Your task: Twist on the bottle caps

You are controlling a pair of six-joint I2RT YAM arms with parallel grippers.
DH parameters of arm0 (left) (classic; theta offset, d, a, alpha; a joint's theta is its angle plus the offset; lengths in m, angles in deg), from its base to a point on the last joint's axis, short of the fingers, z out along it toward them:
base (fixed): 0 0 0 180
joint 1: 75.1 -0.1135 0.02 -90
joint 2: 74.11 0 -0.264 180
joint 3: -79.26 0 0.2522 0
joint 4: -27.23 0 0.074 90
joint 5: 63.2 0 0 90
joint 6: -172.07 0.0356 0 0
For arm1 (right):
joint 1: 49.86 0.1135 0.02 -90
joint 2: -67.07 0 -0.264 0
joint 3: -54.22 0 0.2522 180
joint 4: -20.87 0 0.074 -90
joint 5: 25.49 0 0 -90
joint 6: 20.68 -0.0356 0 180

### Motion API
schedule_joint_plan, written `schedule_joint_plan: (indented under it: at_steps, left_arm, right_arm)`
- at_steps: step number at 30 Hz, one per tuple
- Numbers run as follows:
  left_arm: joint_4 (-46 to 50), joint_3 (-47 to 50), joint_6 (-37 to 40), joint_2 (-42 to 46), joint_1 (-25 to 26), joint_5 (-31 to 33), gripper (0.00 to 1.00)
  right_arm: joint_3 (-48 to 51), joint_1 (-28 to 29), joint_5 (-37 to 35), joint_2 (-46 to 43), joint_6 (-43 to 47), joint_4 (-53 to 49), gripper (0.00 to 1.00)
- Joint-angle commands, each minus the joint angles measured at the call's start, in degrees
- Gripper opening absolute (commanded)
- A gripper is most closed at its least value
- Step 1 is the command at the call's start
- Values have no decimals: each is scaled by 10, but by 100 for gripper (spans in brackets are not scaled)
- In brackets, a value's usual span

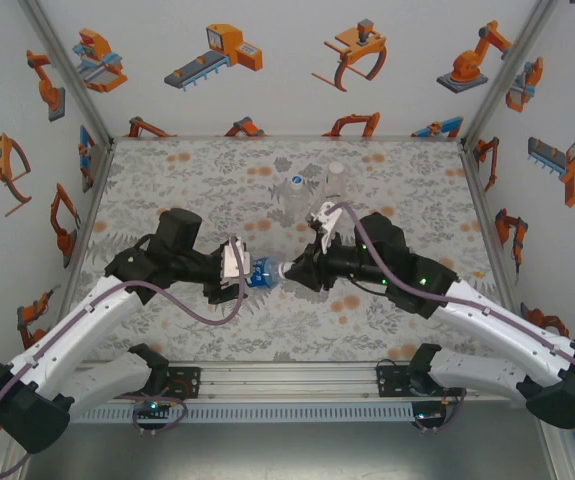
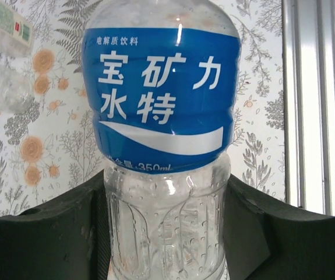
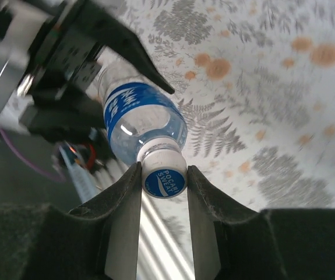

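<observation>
Since our left gripper [image 1: 239,272] is clamped round the blue-label bottle [image 2: 161,99], held on its side at the middle, and our right gripper [image 1: 297,272] is closed on the white cap [image 3: 163,179] seated on its neck, we judge this bottle mid-tightening, how snug we cannot tell. Two other clear bottles [image 1: 295,192] wait at the far middle, at least one already capped, so part of the job looks done. Around us stand white walls [image 1: 267,60] printed with orange robots, then the grey floral tablecloth [image 1: 167,180], then the metal rail [image 1: 287,378] at the near edge.
</observation>
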Motion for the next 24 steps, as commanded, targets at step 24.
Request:
schedule_joint_plan:
  at_steps: [24]
  left_arm:
    - [-51, -14, -17, 9, 10, -58, 0]
  right_arm:
    - [-30, 0, -29, 42, -421, -17, 21]
